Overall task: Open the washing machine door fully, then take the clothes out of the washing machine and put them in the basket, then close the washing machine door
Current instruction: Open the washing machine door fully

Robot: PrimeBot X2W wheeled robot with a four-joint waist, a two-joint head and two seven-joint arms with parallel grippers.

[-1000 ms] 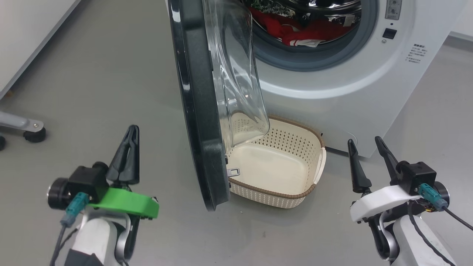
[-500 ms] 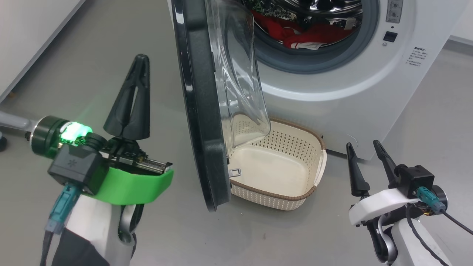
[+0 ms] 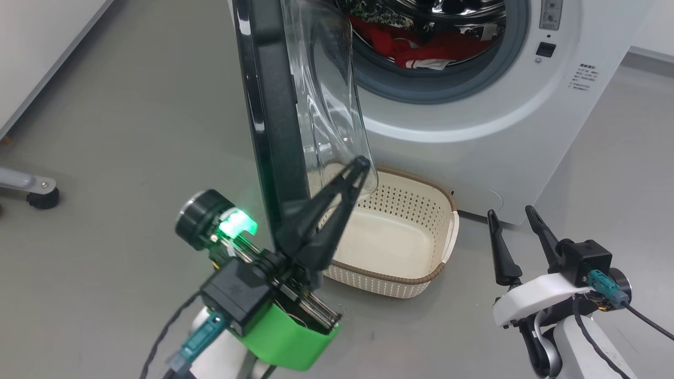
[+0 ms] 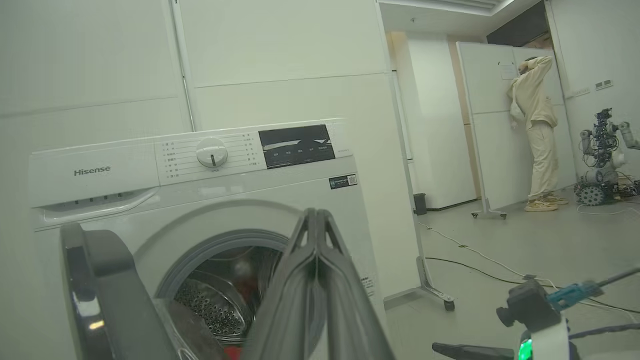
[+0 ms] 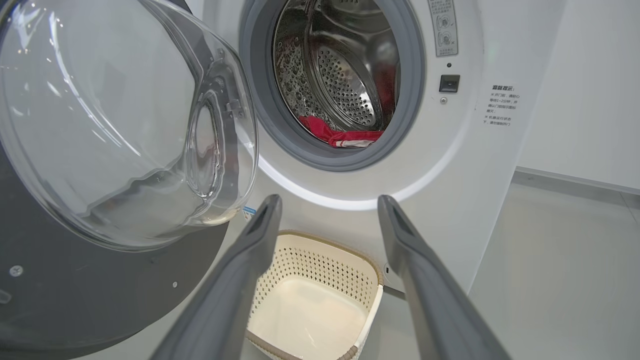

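Opening unfinished: washing machine door only partway open; red clothes inside washing machine, basket empty on floor; left gripper jaws clenched near door glass, right gripper jaws released, empty

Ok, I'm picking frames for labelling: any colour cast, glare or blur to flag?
Left wrist view: greenish cast, left gripper soft up close; right wrist view: reflections streak the glass of the washing machine door, right gripper soft; head view: left gripper blurred by motion, green light glaring beside it.
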